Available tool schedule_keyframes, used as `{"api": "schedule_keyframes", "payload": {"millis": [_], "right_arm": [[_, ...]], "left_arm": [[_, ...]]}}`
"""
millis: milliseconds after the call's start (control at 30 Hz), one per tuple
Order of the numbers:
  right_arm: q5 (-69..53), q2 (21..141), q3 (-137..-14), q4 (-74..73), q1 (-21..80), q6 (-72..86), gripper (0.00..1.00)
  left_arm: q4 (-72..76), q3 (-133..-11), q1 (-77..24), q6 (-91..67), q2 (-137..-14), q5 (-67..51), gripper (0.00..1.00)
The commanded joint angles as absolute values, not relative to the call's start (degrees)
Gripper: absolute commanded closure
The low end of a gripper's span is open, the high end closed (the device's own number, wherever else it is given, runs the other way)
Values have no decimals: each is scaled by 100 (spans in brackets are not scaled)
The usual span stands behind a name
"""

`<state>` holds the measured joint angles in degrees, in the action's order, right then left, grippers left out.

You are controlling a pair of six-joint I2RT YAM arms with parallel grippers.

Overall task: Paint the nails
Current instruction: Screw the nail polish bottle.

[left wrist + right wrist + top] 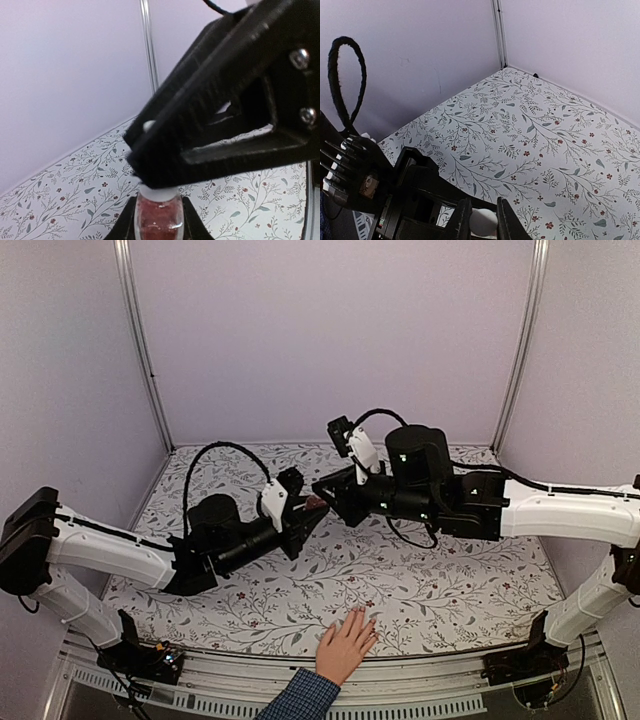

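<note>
Neither claw is close to the hand [347, 645], which lies nearest of all. It rests palm down at the near edge of the floral cloth [450, 590], fingers spread and pointing toward the back, with a blue checked sleeve cuff [300, 698] on its near side. The nails [358, 613] tip those fingers and are too small to show whether any carries polish.

Farther in, over mid-table and well apart from the hand, the two claws meet tip to tip. The left claw [308, 516] is closed tight on a small bottle [160, 215] of reddish, glittery polish, one finger on each side of the glass. The right claw [481, 221] is opening around the bottle's white cap [484, 223], letting go of it with both fingers.

The step in hand appears to be opening the bottle. To do it well, the left claw should hold the glass steady with the neck kept high. The right claw should pinch the cap again and turn it about its own axis without loosening its pinch, then draw it straight out along the neck. That way any brush under the cap clears the rim without smearing. The cap looks smooth and round, so it may slip.

Beyond them the cloth runs on to the plain pale back wall [330, 340].
</note>
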<state>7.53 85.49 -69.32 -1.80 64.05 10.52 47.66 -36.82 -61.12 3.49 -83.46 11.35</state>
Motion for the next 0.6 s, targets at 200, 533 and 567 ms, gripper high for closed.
{"api": "schedule_keyframes", "payload": {"millis": [200,533,567], "right_arm": [[170,7901,-6350,-363,6434,863,60],[-841,7062,-5882,-322,6434,21,15],[-1098,6946,-5846,-341,6434,-183,12]], "left_arm": [[5402,-3860,-6013,144,-8005,627,100],[5251,-3629,-5636,-191,-7628,-2888,100],[5122,-3681,-5604,-208,-7636,-3395,100]]}}
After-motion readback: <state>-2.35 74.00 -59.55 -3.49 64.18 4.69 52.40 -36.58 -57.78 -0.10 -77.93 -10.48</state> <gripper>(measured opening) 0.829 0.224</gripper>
